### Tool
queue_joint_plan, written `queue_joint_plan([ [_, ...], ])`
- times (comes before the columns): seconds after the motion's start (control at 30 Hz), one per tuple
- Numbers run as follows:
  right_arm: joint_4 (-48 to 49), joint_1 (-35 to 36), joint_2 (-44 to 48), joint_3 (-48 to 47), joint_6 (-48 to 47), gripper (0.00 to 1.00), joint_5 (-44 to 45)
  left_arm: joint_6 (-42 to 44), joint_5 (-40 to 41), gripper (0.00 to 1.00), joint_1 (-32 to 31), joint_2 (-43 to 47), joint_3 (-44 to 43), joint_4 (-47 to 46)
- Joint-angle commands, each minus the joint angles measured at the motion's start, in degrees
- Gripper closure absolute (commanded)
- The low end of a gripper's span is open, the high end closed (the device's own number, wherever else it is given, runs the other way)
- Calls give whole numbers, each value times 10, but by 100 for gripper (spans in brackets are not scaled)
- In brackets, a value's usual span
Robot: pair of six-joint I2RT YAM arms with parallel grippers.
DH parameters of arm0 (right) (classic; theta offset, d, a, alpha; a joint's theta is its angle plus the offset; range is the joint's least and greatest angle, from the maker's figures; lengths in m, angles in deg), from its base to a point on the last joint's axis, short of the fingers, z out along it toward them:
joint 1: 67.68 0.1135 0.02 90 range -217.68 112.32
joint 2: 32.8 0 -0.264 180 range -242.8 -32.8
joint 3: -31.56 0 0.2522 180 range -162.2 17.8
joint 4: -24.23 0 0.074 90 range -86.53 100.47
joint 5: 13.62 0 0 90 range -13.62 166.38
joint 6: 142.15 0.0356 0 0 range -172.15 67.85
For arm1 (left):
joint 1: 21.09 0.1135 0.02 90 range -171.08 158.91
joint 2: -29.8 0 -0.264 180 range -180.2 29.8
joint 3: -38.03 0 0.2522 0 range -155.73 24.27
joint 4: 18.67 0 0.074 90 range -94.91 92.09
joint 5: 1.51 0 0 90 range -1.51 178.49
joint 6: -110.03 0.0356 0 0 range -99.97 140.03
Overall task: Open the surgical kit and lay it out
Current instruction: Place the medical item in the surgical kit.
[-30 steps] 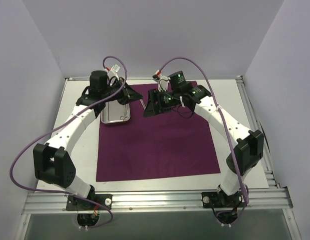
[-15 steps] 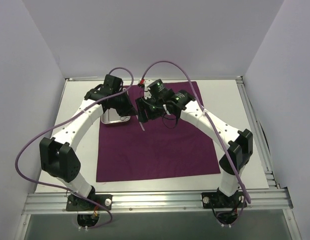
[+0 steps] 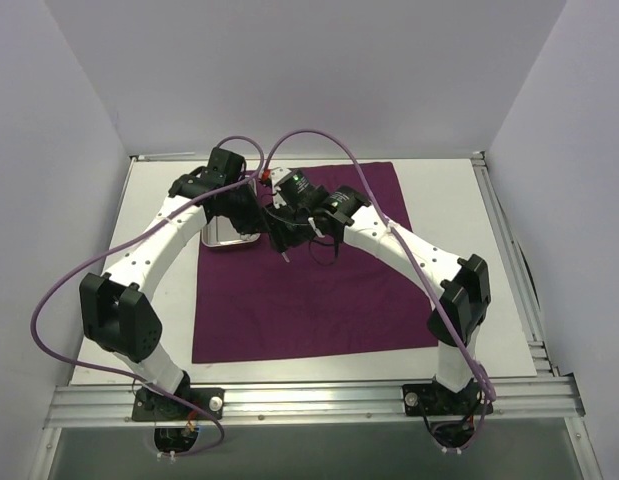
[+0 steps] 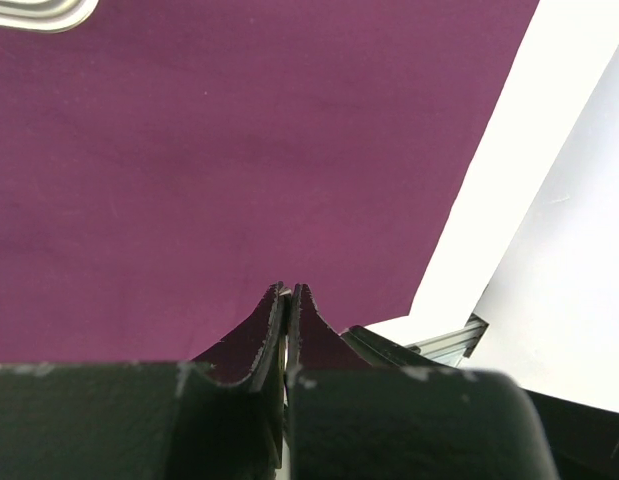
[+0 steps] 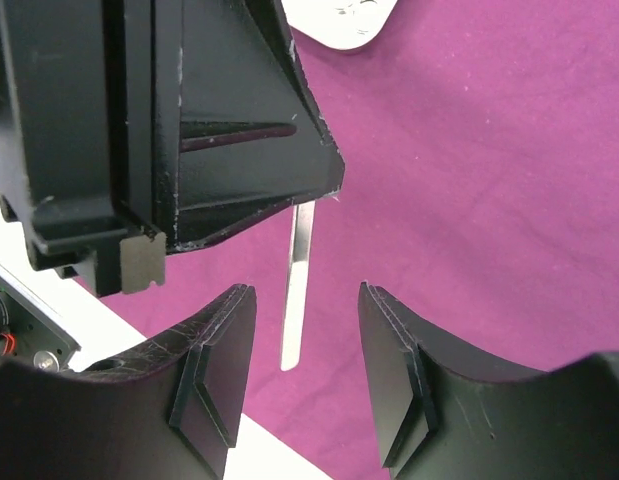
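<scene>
Noted slim tweezers hanging above cloth wrap, pinched tight in left gripper; right gripper parted, straddling strip without contact. Judged light, stiff, slippery: take flat faces mid-length, squarely.

Flat white table, one item directly on it.
Purple cloth spread mid-table, white margins showing left and right.
</scene>
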State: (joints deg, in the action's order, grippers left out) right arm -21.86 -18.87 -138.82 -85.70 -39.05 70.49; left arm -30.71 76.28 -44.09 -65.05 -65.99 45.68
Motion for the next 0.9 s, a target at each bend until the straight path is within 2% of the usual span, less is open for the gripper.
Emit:
queue_joint_plan([
  [0.0,7,3,5,2,-9,54,11,-19,-9,98,1,-1,-16,-7],
  [0.2,-4,16,-15,-4,-16,57,35,-29,-20,98,2,-5,-18,-8],
  [0.4,-8,26,-31,-10,-22,64,57,-37,-28,98,4,-5,-12,-11],
  [0.43,-8,27,-31,-11,-22,67,57,-38,-31,98,4,-6,-11,-12],
  [0.5,-11,29,-38,-16,-22,84,78,-38,-34,98,5,-6,-11,-16],
  [0.53,-14,29,-39,-19,-22,100,83,-37,-40,98,6,-7,-9,-22],
  [0.6,-21,29,-41,-21,-19,100,101,-35,-52,98,8,-6,-3,-35],
  [0.63,-20,28,-39,-20,-19,100,103,-35,-65,95,13,-4,3,-48],
  [0.77,-5,22,-26,8,-12,100,96,-27,-78,59,30,3,28,-66],
  [0.87,6,10,-11,41,-3,100,86,-13,-84,47,53,15,47,-79],
])
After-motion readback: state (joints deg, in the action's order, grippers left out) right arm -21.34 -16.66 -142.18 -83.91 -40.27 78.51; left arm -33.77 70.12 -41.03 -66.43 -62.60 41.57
